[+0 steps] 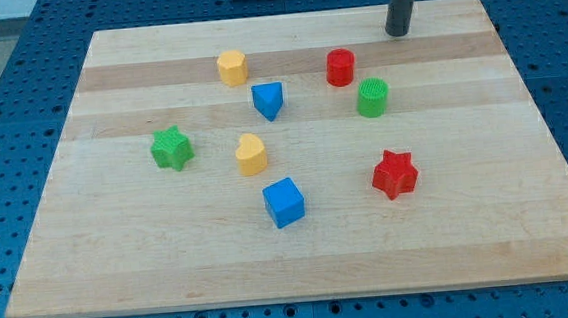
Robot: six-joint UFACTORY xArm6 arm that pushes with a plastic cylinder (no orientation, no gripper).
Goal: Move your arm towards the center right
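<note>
My tip (396, 32) is the lower end of a dark rod near the view's top right, on the wooden board (528, 202). It touches no block. The red cylinder (340, 67) is the closest, down and to the left of the tip, with the green cylinder (372, 97) just below that. A red star (394, 173) lies at the centre right. A blue triangular block (268, 100), a yellow hexagonal block (233, 67), a yellow heart-shaped block (251, 154), a blue cube (284, 201) and a green star (172, 148) lie further left.
The board rests on a blue perforated table (3, 149) that shows on all sides. The board's right edge (548, 140) runs down the view's right.
</note>
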